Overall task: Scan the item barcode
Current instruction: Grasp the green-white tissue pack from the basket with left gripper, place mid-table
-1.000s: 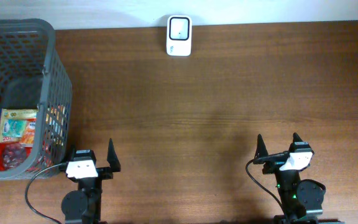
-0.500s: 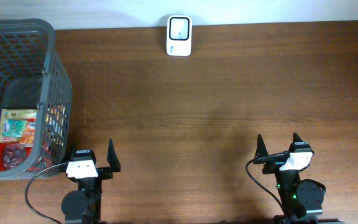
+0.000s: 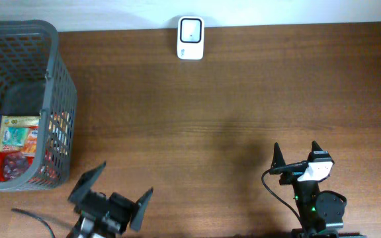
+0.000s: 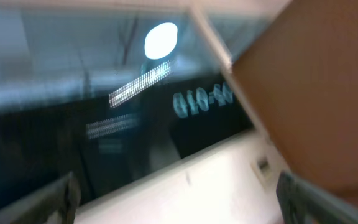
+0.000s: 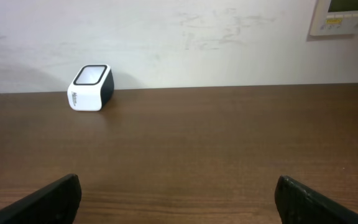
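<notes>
The items are colourful snack packets lying inside the grey mesh basket at the far left. A white barcode scanner stands at the table's back edge, and the right wrist view shows the scanner against the wall. My left gripper is open and tilted near the front left, right of the basket, with nothing between its fingers. Its wrist view is blurred and points off the table, with fingers at the bottom corners. My right gripper stands open over bare wood at the front right.
The wooden table stretches between the basket and the right arm. A white wall runs behind the scanner, with a wall panel at the upper right of the right wrist view. A cable trails from the left arm.
My left arm has swung and tilted, its open jaws now slanted toward the right. Its camera view is motion-blurred. The right arm has not moved.
</notes>
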Motion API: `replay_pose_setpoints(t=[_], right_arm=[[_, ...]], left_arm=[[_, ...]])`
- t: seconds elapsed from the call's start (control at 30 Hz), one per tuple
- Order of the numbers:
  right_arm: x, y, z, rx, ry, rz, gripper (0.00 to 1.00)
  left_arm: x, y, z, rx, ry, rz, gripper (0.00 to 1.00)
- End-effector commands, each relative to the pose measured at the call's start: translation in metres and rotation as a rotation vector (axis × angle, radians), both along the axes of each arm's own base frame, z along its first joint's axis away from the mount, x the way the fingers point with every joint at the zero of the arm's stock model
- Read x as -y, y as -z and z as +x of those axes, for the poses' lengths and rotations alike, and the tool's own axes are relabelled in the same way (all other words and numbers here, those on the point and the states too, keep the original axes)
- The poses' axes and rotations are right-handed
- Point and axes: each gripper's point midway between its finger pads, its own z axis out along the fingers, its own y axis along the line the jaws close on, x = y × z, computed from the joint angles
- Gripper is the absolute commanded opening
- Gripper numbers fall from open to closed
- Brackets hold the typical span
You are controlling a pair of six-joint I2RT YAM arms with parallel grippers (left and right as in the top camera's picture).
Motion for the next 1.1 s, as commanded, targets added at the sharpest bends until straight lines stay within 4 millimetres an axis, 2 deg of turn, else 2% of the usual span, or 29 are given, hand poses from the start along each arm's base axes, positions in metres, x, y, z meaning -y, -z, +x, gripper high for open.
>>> replay_pose_setpoints(t=[0.0,0.07,0.13,0.17,0.2,0.27,0.3,0.33,0.4,0.47,0.5,0.57,0.63,0.67,0.7,0.73,0.77,0.8,0.87,0.97,1.03,1.07], right_arm=[[0.002,0.002,0.0,-0.001,0.012,0.008,0.99],[0.002,0.002,0.0,-0.001,0.012,0.008,0.99],[0.002,0.002,0.0,-0.001,0.012,0.008,0.99],[0.002,0.002,0.0,-0.001,0.012,0.008,0.99],[0.002,0.002,0.0,-0.001,0.012,0.008,0.98],[0.002,0.002,0.0,-0.001,0.012,0.008,0.99],[0.002,0.002,0.0,-0.001,0.012,0.008,0.99],[0.002,0.002,0.0,-0.001,0.012,0.008,0.99],[0.002,0.002,0.0,-0.001,0.012,0.008,0.99],[0.002,0.002,0.0,-0.001,0.012,0.008,0.99],[0.002,0.002,0.0,-0.001,0.012,0.008,0.99],[0.002,0.002,0.0,-0.001,0.012,0.008,0.99],[0.002,0.002,0.0,-0.001,0.012,0.008,0.99],[0.002,0.002,0.0,-0.001,0.012,0.008,0.99],[0.002,0.002,0.0,-0.001,0.012,0.008,0.99],[0.002,0.002,0.0,-0.001,0.012,0.008,0.98],[0.002,0.002,0.0,-0.001,0.012,0.008,0.99],[0.002,0.002,0.0,-0.001,0.012,0.008,0.99],[0.002,0.002,0.0,-0.001,0.012,0.008,0.99],[0.002,0.002,0.0,-0.001,0.012,0.008,0.99],[0.002,0.002,0.0,-0.001,0.012,0.007,0.99],[0.002,0.002,0.0,-0.001,0.012,0.008,0.99]], left_arm=[[0.005,-0.012,-0.024,0.118,0.02,0.028,0.99],[0.001,-0.017,-0.023,0.15,-0.028,0.024,0.99],[-0.018,-0.036,-0.019,0.196,-0.159,-0.042,0.99],[-0.024,-0.042,-0.011,0.164,-0.207,-0.059,0.99],[-0.027,-0.052,0.008,0.045,-0.254,-0.033,0.99],[-0.032,-0.068,0.023,0.029,-0.381,0.064,0.99],[-0.047,-0.081,0.034,-0.017,-0.455,0.015,0.99],[-0.055,-0.089,0.048,-0.071,-0.491,-0.009,0.99],[-0.043,-0.085,0.081,-0.188,-0.416,0.06,0.99],[-0.046,-0.089,0.109,-0.311,-0.365,-0.012,0.99],[-0.041,-0.085,0.133,-0.436,-0.339,0.025,0.99],[-0.049,-0.084,0.184,-0.719,-0.356,0.056,0.99],[-0.052,-0.091,0.228,-0.937,-0.342,0.182,0.99],[-0.052,-0.096,0.244,-1.002,-0.326,0.19,0.99],[-0.064,-0.097,0.265,-1.041,-0.392,0.196,0.99],[-0.105,-0.097,0.287,-1.137,-0.566,0.03,0.99],[-0.178,-0.092,0.293,-1.214,-0.854,-0.252,0.99],[-0.213,-0.09,0.289,-1.208,-0.986,-0.319,0.99],[-0.265,-0.078,0.273,-1.234,-1.131,-0.41,0.99],[-0.324,-0.051,0.251,-1.307,-1.233,-0.615,0.99],[-0.332,-0.024,0.252,-1.403,-1.233,-0.623,0.99],[-0.323,-0.011,0.267,-1.455,-1.141,-0.606,0.99]])
